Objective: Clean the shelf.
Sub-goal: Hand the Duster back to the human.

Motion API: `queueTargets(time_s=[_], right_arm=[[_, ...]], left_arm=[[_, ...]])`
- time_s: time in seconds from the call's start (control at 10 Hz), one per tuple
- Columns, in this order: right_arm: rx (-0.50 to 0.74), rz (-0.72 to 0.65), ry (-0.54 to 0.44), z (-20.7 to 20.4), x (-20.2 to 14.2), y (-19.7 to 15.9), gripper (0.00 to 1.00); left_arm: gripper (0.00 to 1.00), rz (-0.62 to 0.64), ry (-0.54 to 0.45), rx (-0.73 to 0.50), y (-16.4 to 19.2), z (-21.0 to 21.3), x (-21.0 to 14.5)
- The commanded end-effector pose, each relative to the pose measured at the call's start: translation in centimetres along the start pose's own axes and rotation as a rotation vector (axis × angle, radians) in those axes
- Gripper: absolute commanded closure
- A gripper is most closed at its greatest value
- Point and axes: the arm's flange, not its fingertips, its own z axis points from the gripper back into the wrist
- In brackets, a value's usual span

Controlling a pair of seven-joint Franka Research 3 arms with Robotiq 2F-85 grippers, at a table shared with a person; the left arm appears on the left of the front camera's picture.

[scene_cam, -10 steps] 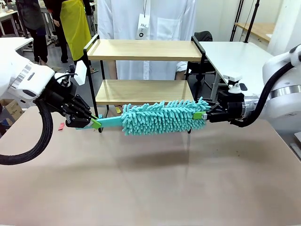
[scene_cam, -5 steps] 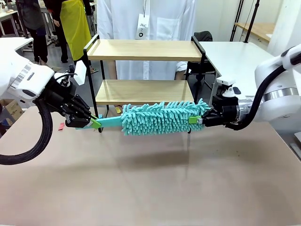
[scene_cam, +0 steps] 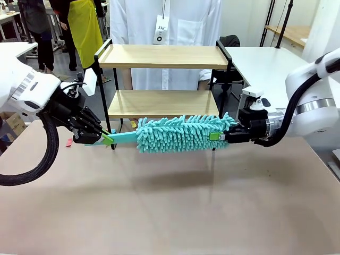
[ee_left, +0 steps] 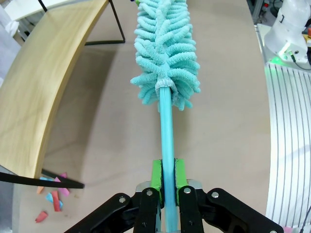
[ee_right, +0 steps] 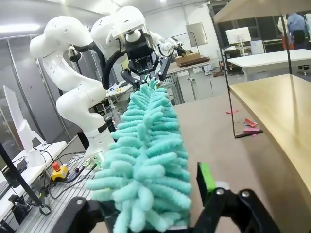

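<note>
Brown table, shelf upper centre. Left gripper pinches duster handle; right gripper has moved in, now closing round fluffy tip, prob. handover.

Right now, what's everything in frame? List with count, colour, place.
Two-tier shelf of light wood boards in a thin black metal frame: one, at the far side of the table, in front of the person.
Fluffy teal microfibre duster with a teal flat handle: one, held level above the table in front of the shelf's lower board.
Brown tabletop: one, under both arms.
Small pink and teal scraps: several, on the table by the shelf's foot.
White side table: one, far right.
Person in a white coat: one, standing behind the shelf.
Left gripper: black with green pads, shut on the duster's handle.
Right gripper: black with green pads, at the duster's fluffy tip, pads either side of it.
</note>
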Motion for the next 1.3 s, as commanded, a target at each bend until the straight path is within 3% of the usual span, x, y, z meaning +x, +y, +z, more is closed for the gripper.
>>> queueTargets(time_s=[0.0, 0.1, 0.2, 0.7, 0.9, 1.0, 1.1, 1.2], right_arm=[[0.009, 0.023, 0.034, -0.52, 0.02, -0.35, 0.62], [0.010, 0.026, 0.033, -0.45, 0.03, -0.38, 0.76], [0.009, 0.026, 0.024, -0.34, 0.05, -0.42, 1.00], [-0.006, 0.066, 0.040, -0.31, 0.05, -0.61, 1.00], [0.059, 0.064, -0.018, -0.21, 0.50, -0.46, 1.00], [0.002, 0.030, 0.017, 0.10, 0.08, -0.10, 1.00], [0.002, 0.030, 0.017, 0.10, 0.08, -0.10, 1.00], [0.002, 0.030, 0.017, 0.10, 0.08, -0.10, 1.00]], left_arm=[[0.87, 0.010, -0.021, -0.004, -0.13, -0.10, 0.51], [0.87, 0.010, -0.021, -0.004, -0.13, -0.10, 0.51], [0.87, 0.010, -0.021, -0.004, -0.13, -0.10, 0.51], [0.87, 0.010, -0.021, -0.004, -0.13, -0.10, 0.51], [0.87, 0.010, -0.021, -0.004, -0.13, -0.10, 0.51], [0.87, 0.010, -0.021, -0.004, -0.13, -0.10, 0.51], [0.29, 0.001, 0.000, 0.002, 0.03, 0.04, -0.03], [0.30, 0.027, -0.027, 0.004, 0.01, 0.43, 0.01]])
